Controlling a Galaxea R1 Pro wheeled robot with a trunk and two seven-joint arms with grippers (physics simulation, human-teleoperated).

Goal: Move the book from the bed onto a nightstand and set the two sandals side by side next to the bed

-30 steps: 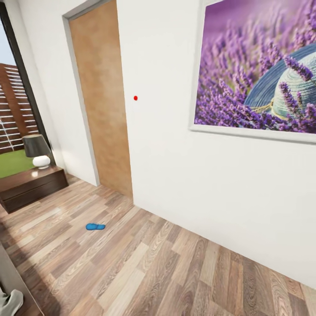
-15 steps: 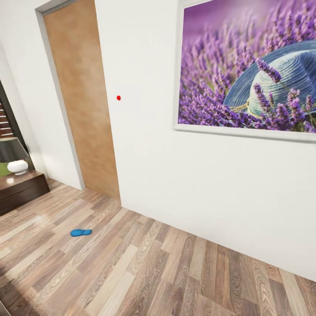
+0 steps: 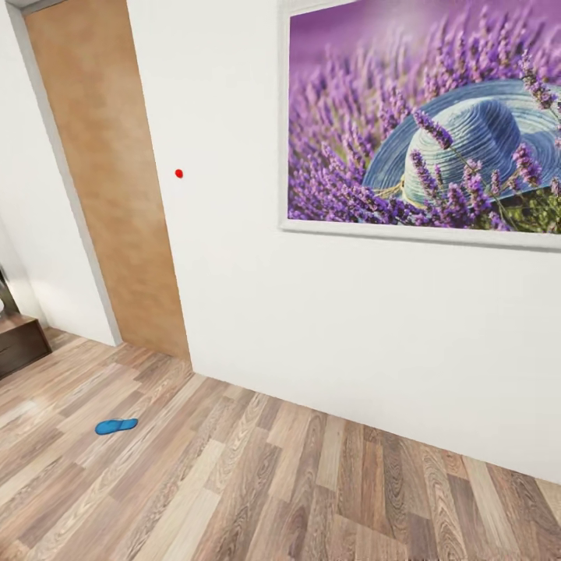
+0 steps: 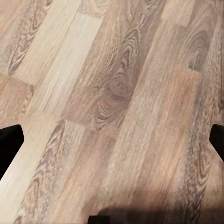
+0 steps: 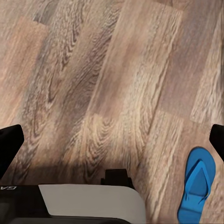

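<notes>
Robot is in transit through the bedroom; arms are hanging low with both wrist cameras looking down at the wood-plank floor (image 3: pixel 257 475).

Left gripper (image 4: pixel 112 140): dark fingertips are showing at opposite edges of the left wrist view, spread wide, with bare planks between them. Nothing held.

Right gripper (image 5: pixel 112 140): fingertips are likewise sitting far apart at the frame edges, spread, nothing held between them. One blue sandal (image 5: pixel 196 189) is lying flat on the planks, sole down and strap up, just inside the span of the fingers on one side, near one fingertip but apart from it. Judgement: the arm is carried low and open so a downward grasp on this sandal is possible once the base settles.

The other sandal (image 3: pixel 117 426) is lying on the floor in the head view, well apart from the wall and near the wooden door (image 3: pixel 109 179). The two sandals are not yet side by side. A corner of a dark nightstand (image 3: pixel 19 343) is showing at the frame edge.

Bed and book: cannot place them from these views.

Writing: only the letters GA readable. The framed lavender picture (image 3: pixel 425 117) with a blue hat is carrying no lettering; a small red dot (image 3: pixel 179 174) is sitting on the white wall, unlabelled. A grey mark at the right wrist view's edge is cropped, showing GA.
</notes>
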